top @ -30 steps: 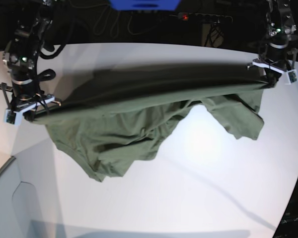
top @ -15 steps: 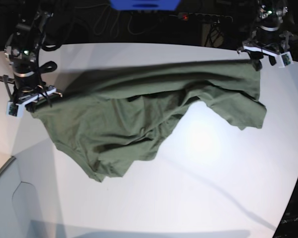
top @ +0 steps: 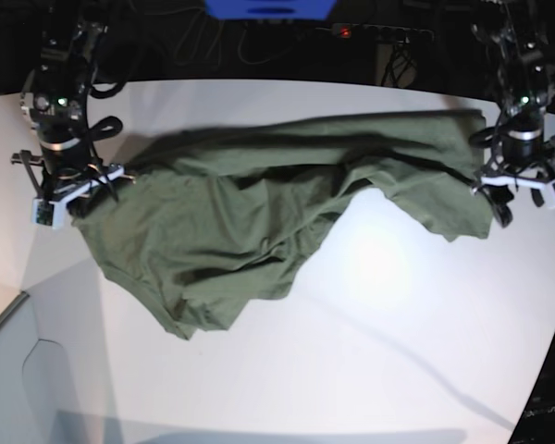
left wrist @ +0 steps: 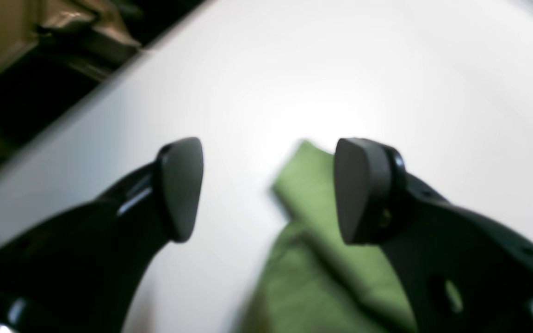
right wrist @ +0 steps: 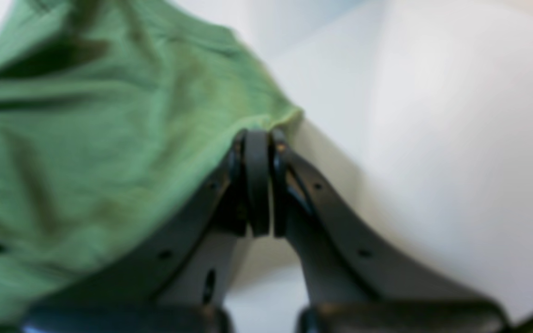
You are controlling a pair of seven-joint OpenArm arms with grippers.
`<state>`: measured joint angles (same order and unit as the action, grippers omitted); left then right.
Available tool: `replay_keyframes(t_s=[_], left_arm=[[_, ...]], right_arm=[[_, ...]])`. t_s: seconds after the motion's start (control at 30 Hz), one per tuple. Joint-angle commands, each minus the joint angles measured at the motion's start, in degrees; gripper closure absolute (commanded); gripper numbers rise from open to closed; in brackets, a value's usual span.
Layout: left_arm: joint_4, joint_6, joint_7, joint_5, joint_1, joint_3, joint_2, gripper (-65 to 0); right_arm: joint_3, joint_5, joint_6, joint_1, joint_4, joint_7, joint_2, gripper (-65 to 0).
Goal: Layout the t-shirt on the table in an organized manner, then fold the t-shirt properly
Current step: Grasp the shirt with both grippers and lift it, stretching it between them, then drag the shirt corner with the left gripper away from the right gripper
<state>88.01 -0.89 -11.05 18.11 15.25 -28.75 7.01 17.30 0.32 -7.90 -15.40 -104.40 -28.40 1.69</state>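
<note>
The olive-green t-shirt (top: 250, 222) lies crumpled across the far half of the white table (top: 351, 351), with its far edge slack on the surface. In the base view's left, my right gripper (top: 79, 196) is shut on the shirt's left corner. The right wrist view shows the jaws (right wrist: 257, 138) pinched on the edge of the green cloth (right wrist: 86, 138). My left gripper (top: 513, 199) hangs open at the shirt's right end, holding nothing. In the left wrist view its pads (left wrist: 181, 185) stand wide apart above the table (left wrist: 340, 69), with a strip of shirt (left wrist: 322, 240) below them.
Beyond the table's far edge sit a blue object (top: 268, 7), a power strip with a red light (top: 347, 30) and cables. The table's curved edge runs down the right side. A pale grey panel (top: 9, 370) lies at the lower left.
My left gripper has opened, let go of the shirt's right corner and come nearer along the right side. The stretched far edge has dropped slack onto the table. My right gripper still holds its corner.
</note>
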Motion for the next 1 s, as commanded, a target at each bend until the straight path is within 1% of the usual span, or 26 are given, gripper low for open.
replay_keyframes(t_s=[0.0,0.17,0.33,0.43,0.53,0.6,0.63,0.67,0.7,0.77,0.8,0.83,0.87,0.9,0.93,0.97], left_arm=[[-1.6,0.7,1.2,-0.3,-1.4,-0.4,0.6,-42.8],[-11.6,0.7,-3.9,-0.3,-9.0,-0.7,0.6,-42.8],[-18.4,0.7,-3.9,-0.3,-12.6,-0.7,0.7,-42.9],[-22.3,0.7,-3.9,-0.3,-14.7,-0.3,1.7,-42.9],[-26.5,0.7,-3.9,-0.3,-17.1,-0.3,1.8,-42.8],[-28.7,0.7,-3.9,-0.3,-18.2,-0.3,1.8,-42.4],[-29.4,0.6,-3.9,-0.3,-18.6,-0.3,1.8,-41.2],[-29.5,0.6,-3.9,-0.3,-18.7,-0.3,1.8,-37.0],[-29.1,0.6,-3.9,-0.2,-18.8,-0.3,1.8,-30.5],[-27.7,0.6,-3.9,0.0,-18.8,-0.4,1.7,-13.7],[-26.6,0.7,-3.9,0.1,-18.9,-0.4,1.7,-3.0],[-24.9,0.8,-3.9,0.2,-19.0,-0.4,1.5,0.0],[-22.6,0.8,-4.0,0.2,-19.0,-0.4,1.3,0.0],[-20.4,0.8,-4.0,0.2,-19.0,-0.5,1.3,-2.7],[-18.2,0.9,-4.0,0.2,-19.0,-0.5,1.3,-3.0],[-16.3,0.9,-4.0,0.2,-19.6,-0.5,1.3,-1.4]], right_arm=[[0.3,0.1,-0.4,0.2,-1.1,1.5,-0.5,0.0],[-0.6,0.1,-0.4,0.8,0.3,1.5,-0.7,0.0],[-0.3,0.0,-0.4,1.4,2.6,1.5,-0.7,0.0],[-0.4,0.0,-0.4,1.4,2.6,1.5,-0.7,0.0],[-0.5,0.0,-0.4,1.4,2.6,1.5,-0.8,0.0],[-0.5,0.0,-0.4,1.4,2.6,1.5,-0.8,0.0],[-0.5,0.0,-0.4,1.4,2.6,1.5,-0.8,0.0],[-0.5,0.0,-0.4,1.4,2.6,1.5,-0.8,0.0],[-0.5,0.0,-0.4,1.4,2.6,1.5,-0.8,0.0],[-0.4,-0.1,-0.4,1.4,2.6,1.5,-0.8,0.0],[-0.3,-0.1,-0.4,1.5,2.6,1.5,-0.8,0.0],[-0.3,-0.1,-0.4,1.5,2.6,1.5,-0.8,0.0],[-0.3,-0.2,-0.4,1.5,2.6,1.5,-0.8,0.0],[-0.2,-0.2,-0.4,1.5,2.6,1.5,-0.9,0.0],[-0.2,-0.2,-0.4,1.5,2.6,1.5,-0.9,0.0],[-0.2,-0.2,-0.4,1.5,2.6,1.5,-0.9,0.0]])
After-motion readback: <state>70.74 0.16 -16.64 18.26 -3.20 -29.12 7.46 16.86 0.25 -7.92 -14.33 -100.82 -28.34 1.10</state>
